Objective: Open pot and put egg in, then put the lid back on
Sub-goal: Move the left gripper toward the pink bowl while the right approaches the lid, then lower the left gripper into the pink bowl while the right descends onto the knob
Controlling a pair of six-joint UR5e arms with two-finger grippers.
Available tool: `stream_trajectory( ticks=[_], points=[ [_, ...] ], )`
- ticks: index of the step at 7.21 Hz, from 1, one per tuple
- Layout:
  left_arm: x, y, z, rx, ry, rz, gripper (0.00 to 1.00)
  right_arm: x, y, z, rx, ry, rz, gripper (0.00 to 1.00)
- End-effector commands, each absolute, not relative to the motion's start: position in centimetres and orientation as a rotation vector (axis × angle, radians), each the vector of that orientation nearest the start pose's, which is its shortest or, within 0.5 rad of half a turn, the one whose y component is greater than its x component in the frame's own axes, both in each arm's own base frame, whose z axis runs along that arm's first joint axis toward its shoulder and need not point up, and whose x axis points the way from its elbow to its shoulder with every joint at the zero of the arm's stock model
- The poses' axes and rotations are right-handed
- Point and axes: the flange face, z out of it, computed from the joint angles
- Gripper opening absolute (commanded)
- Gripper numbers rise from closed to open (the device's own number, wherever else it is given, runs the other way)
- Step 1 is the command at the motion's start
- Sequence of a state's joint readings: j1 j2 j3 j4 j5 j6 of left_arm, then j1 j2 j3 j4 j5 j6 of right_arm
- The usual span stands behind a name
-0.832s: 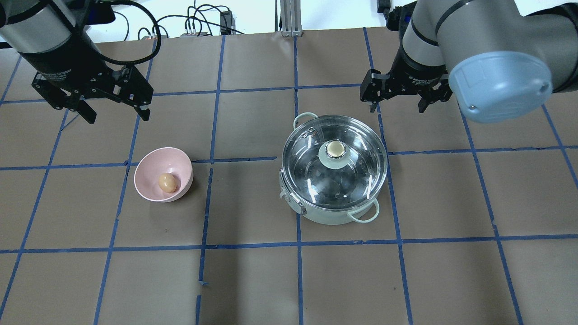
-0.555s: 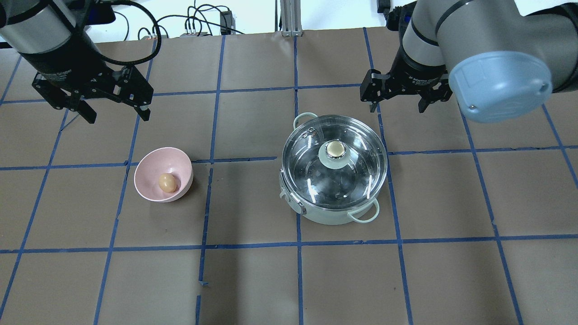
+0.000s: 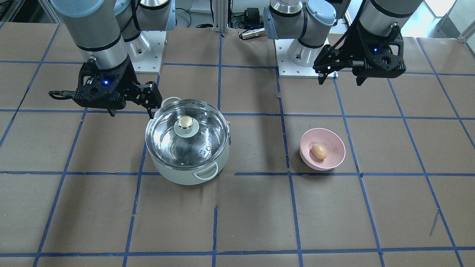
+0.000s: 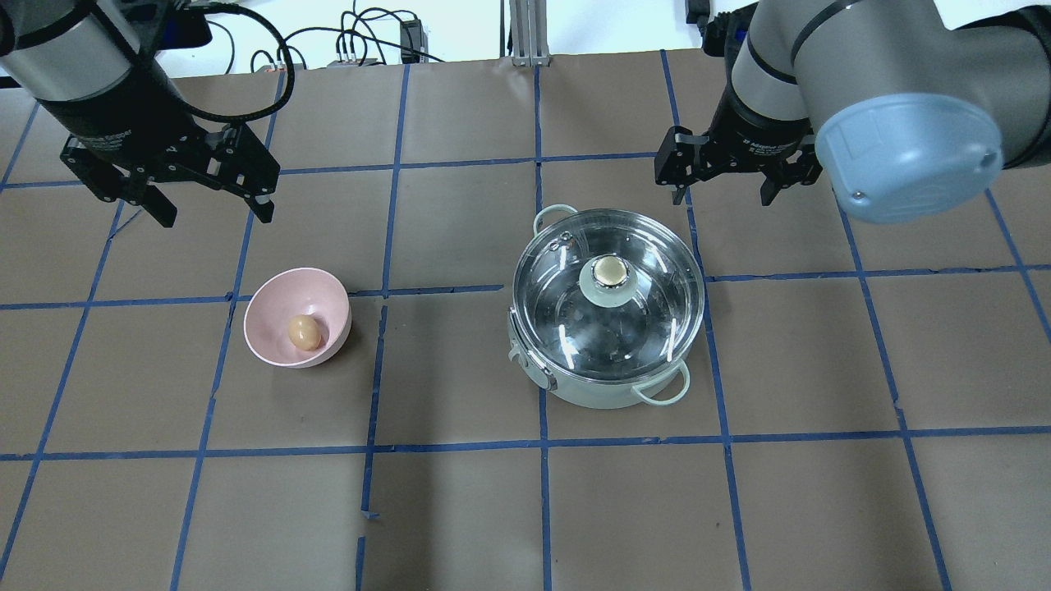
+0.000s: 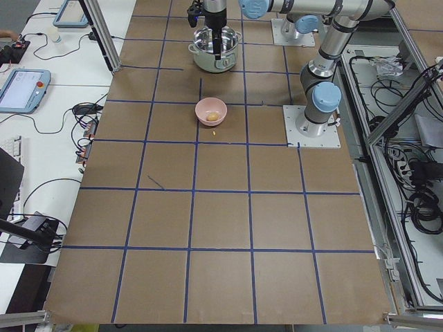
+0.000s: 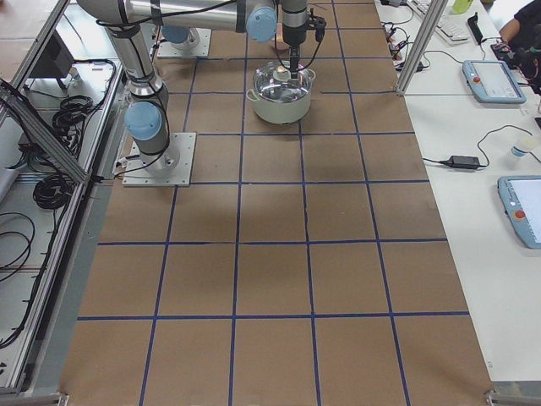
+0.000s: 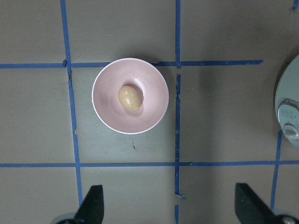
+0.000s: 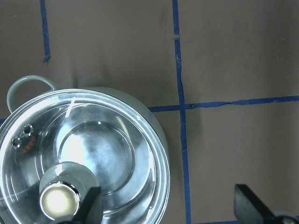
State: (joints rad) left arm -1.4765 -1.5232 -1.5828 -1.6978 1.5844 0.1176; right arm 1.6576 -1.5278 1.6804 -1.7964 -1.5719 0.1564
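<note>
Right, the pot [image 4: 603,400] sits on the table [image 4: 460,509], right of centre from overhead: pale mint-green wall, two small loop handles, shiny steel inside. Its lid [image 4: 632,328] is on, clear glass in a steel rim, with a pale green base and a beige-gold knob [image 4: 609,271] at the middle. Well apart on the robot's left, the small tan-brown egg [image 4: 304,332] lies in a pink bowl [image 4: 275,308]. The left gripper [image 4: 215,215] hangs beyond the bowl, fingers spread wide, holding nothing. The right gripper [image 4: 722,197] hovers just past the pot's far rim, fingers likewise apart.
</note>
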Motion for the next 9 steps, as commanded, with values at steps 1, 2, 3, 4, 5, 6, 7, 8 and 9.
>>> stream_trajectory(
  ticks=[1,2,3,4,5,6,7,8,9],
  points=[
    [-7.6,-48.3,44.3,0.053,3.137,0.096,1.0,21.3,-50.0,42.2,0.096,3.121,-0.146,1.0],
    [-6.5,-48.3,41.9,0.197,3.137,0.107,1.0,25.2,-50.1,40.9,0.118,3.11,-0.208,1.0],
    [-4.0,-48.1,39.5,0.228,3.151,0.159,1.0,27.2,-49.7,39.5,0.09,3.117,-0.19,1.0],
    [-3.0,-48.9,37.2,0.202,3.15,0.136,1.0,27.6,-50.0,37.4,0.135,3.126,-0.134,1.0],
    [-2.7,-50.2,35.3,0.201,3.146,0.115,1.0,27.9,-49.9,36.8,0.136,3.129,-0.123,1.0],
    [-2.6,-50.7,34.5,0.194,3.145,0.12,1.0,28.0,-49.6,36.6,0.138,3.133,-0.115,1.0],
    [-2.5,-50.9,33.8,0.182,3.146,0.123,1.0,28.6,-48.9,36.0,0.143,3.136,-0.097,1.0],
    [-2.7,-50.8,32.1,0.043,3.151,0.132,1.0,29.3,-48.4,35.6,0.169,3.136,-0.086,1.0],
    [-2.6,-50.7,30.2,-0.018,3.143,0.095,1.0,29.2,-48.2,35.2,0.17,3.141,-0.075,1.0]
  ],
)
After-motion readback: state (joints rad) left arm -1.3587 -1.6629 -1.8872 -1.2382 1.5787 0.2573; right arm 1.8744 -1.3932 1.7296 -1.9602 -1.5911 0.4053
